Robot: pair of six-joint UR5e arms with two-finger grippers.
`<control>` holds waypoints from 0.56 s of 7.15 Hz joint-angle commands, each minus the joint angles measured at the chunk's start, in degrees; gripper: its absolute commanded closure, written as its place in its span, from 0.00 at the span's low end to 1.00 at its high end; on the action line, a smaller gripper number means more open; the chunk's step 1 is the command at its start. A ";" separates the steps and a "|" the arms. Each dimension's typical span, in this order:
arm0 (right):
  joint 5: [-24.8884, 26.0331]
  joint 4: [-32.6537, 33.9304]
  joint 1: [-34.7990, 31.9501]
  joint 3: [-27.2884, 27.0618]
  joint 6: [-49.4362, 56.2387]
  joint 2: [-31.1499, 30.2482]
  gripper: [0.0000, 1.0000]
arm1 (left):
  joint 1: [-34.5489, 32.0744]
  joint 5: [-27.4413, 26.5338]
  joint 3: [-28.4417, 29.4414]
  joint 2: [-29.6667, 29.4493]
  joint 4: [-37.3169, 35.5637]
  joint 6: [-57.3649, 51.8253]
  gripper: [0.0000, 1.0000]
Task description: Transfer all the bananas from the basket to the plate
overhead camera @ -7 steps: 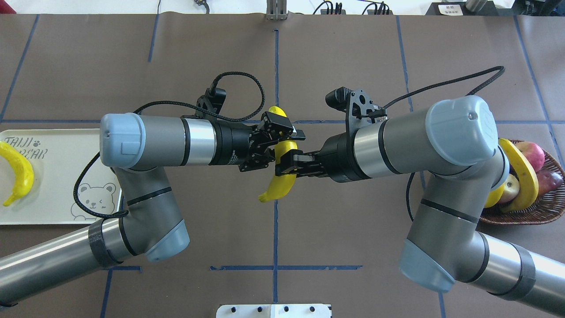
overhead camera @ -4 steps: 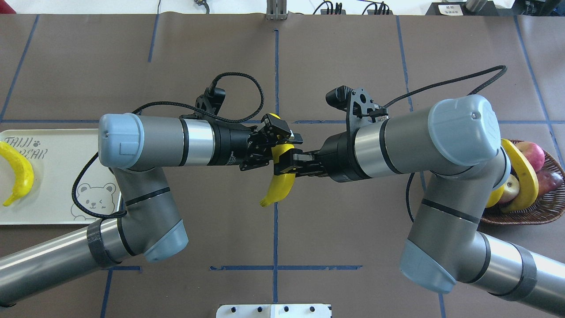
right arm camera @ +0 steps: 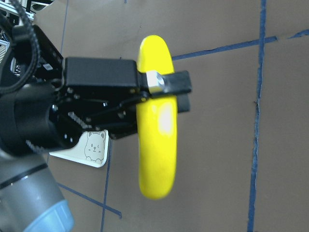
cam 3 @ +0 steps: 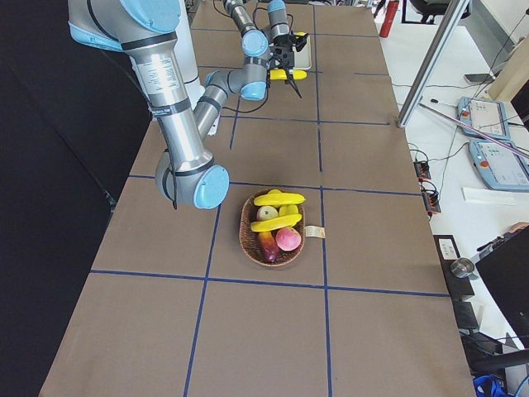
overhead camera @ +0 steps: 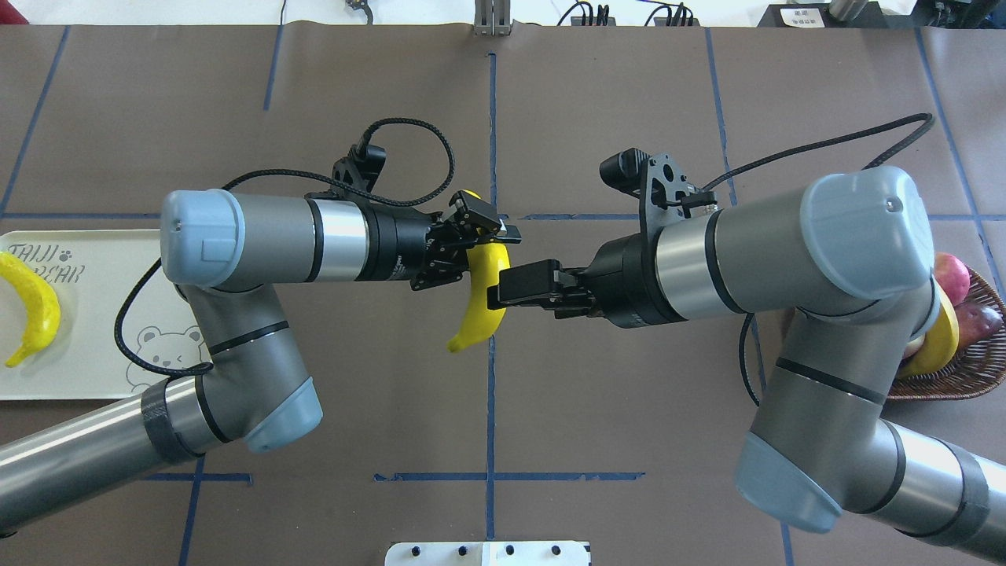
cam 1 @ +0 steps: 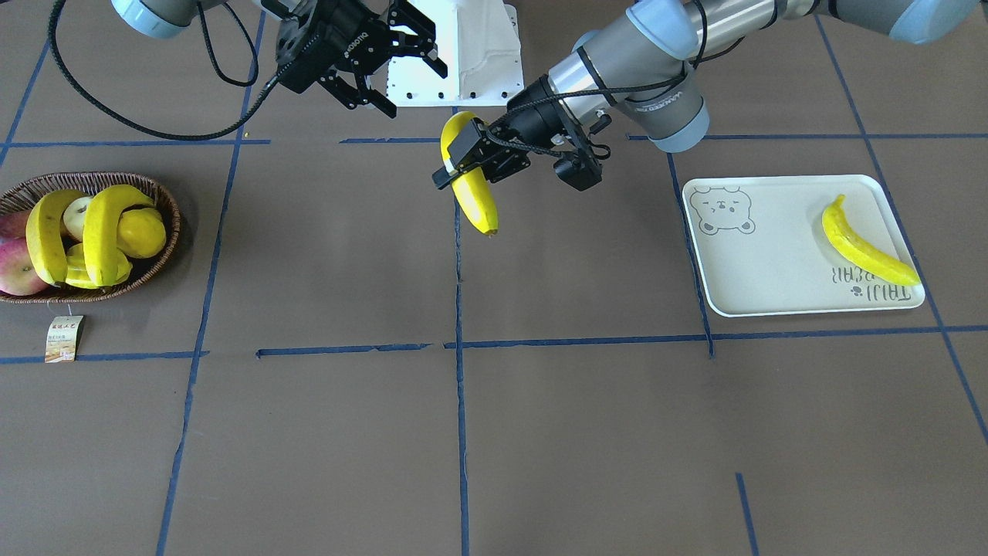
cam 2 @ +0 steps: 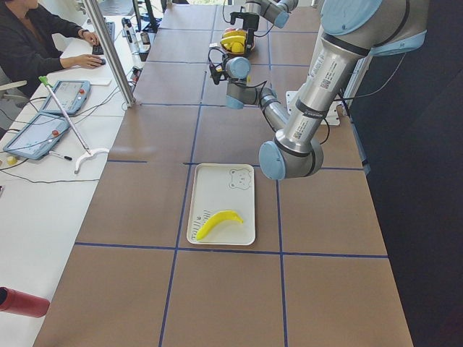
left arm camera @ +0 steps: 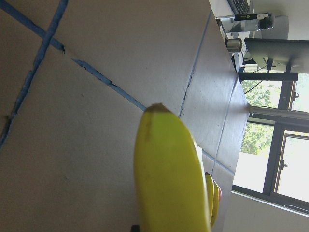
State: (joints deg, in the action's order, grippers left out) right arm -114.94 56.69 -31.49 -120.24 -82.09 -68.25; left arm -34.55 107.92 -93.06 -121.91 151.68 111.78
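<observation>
Left pincer (cam 1: 461,164), black and angular, around a smooth curved yellow banana (cam 1: 482,208)

Grey lettering (overhead camera: 35,253) on the cream plate (overhead camera: 94,314); print on the paper tag (cam 1: 64,338) too small.

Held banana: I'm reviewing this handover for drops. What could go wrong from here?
1. The left gripper grips the held banana above its middle, so the long lower part hangs free; it might pivot or slip on the way to the plate.
2. The open right gripper sits close by; a careless retreat could knock the fruit.
</observation>
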 commanded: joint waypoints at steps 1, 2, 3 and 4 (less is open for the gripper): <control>-0.20 0.08 -0.15 -5.42 0.00 -5.56 0.00 | -6.72 4.65 -0.63 6.64 -4.19 -7.50 1.00; -0.03 0.17 -0.32 -5.70 -0.08 -6.62 0.00 | -10.59 6.24 -2.29 11.65 -4.20 -11.64 1.00; 0.41 0.17 -0.59 -5.45 -0.09 -7.33 0.00 | -12.19 6.25 -4.48 19.44 -4.20 -16.20 1.00; 0.59 0.26 -1.37 -5.18 -0.09 -8.47 0.00 | -12.82 5.65 -5.11 27.78 -3.76 -23.64 1.00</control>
State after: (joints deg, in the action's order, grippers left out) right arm -114.63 56.88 -32.16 -125.56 -82.17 -75.41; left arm -45.85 113.73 -96.85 -103.45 147.64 95.74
